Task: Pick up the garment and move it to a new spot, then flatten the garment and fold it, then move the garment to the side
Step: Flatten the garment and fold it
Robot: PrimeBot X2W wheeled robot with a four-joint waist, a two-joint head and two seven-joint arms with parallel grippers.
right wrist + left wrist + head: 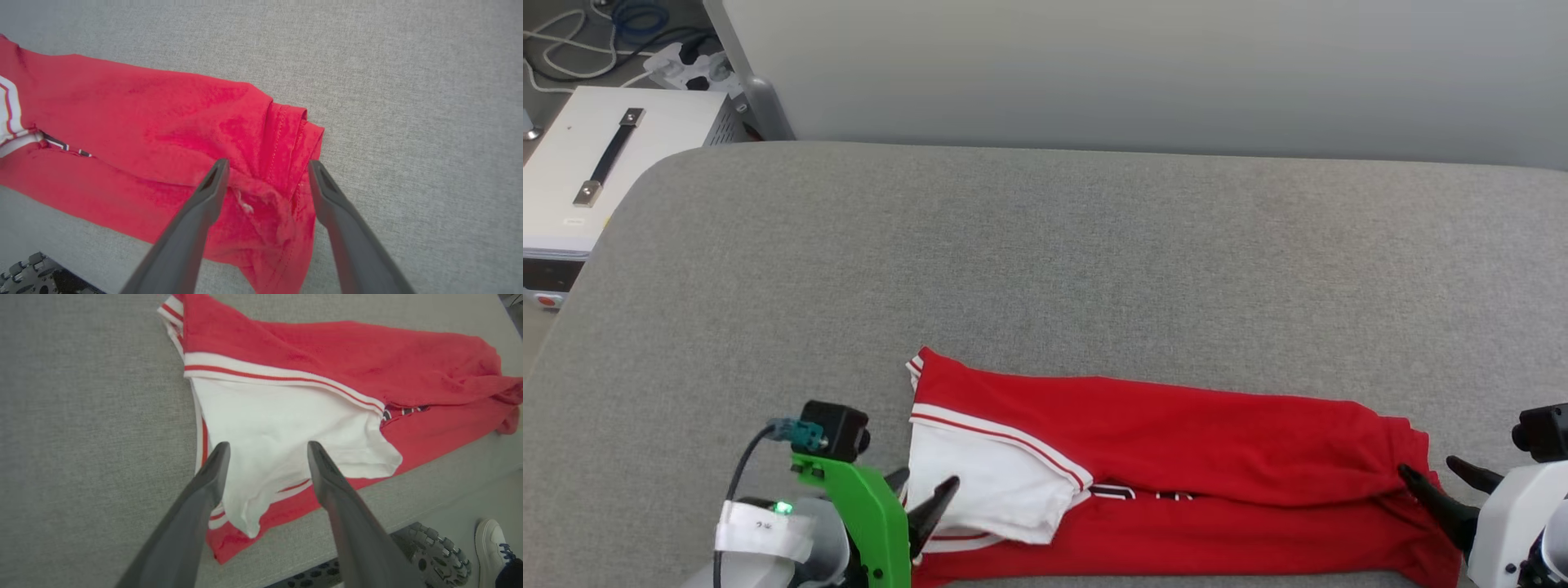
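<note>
Surface [1045, 245]: grey woven fabric, broad, with the garment [1192, 425] lying along its near edge.
Garment: red shirt folded lengthwise into a long band running left to right, white sleeve [988, 482] at the left end, hem [294, 134] bunched at the right end.
Left gripper [923, 496]: fingers spread, nothing between them, tips over the sleeve at the garment's left end.
Right gripper [1429, 467]: fingers spread, holding nothing, tips over the hem; whether they touch cloth is hard to tell.
Sleeve: striped trim, lying on top of red cloth.
Lettering [1143, 492]: black, white-outlined, mostly tucked into the fold, unreadable.
</note>
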